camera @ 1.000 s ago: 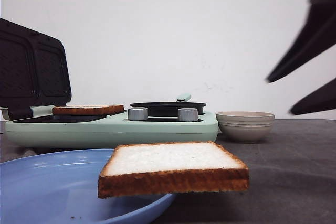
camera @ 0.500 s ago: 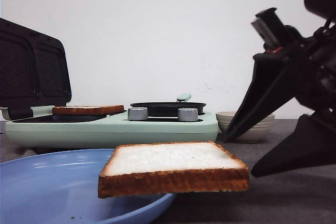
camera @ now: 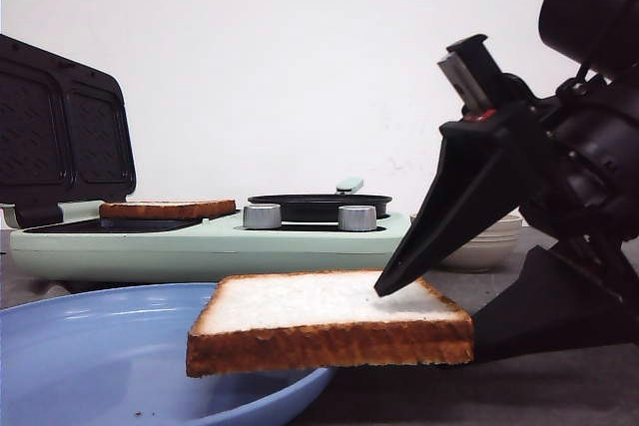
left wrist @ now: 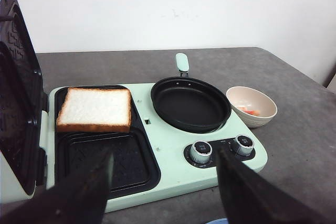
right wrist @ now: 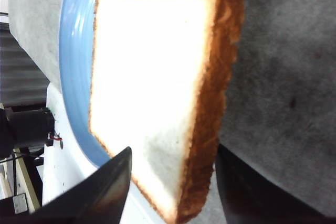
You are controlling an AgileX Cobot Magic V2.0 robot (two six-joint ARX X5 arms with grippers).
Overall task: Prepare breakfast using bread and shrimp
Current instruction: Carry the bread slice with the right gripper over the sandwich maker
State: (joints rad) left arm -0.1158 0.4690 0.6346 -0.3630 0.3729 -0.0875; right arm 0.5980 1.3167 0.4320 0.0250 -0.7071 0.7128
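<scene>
One bread slice (camera: 319, 318) lies across the rim of the blue plate (camera: 100, 356), overhanging the table. My right gripper (camera: 429, 321) is open, one finger over the slice's right end and one below and beside it. In the right wrist view the bread slice (right wrist: 157, 87) sits between the open fingers of the right gripper (right wrist: 173, 150). The second slice (left wrist: 94, 109) lies on the sandwich maker's far grill plate and also shows in the front view (camera: 167, 210). The shrimp (left wrist: 252, 112) lies in the beige bowl (left wrist: 253, 122). My left gripper (left wrist: 165, 153) is open and empty above the appliance's front.
The mint-green appliance (camera: 210, 246) has its dark lid (camera: 60, 137) raised at the left, a black pan (left wrist: 190, 103) on the right and two knobs (left wrist: 200, 151). The near grill plate (left wrist: 105, 161) holds nothing. The bowl (camera: 489, 246) stands right of the appliance.
My right gripper has come down from the upper right to the near bread slice and now straddles its right end, open. The bread and the plate have not moved.
</scene>
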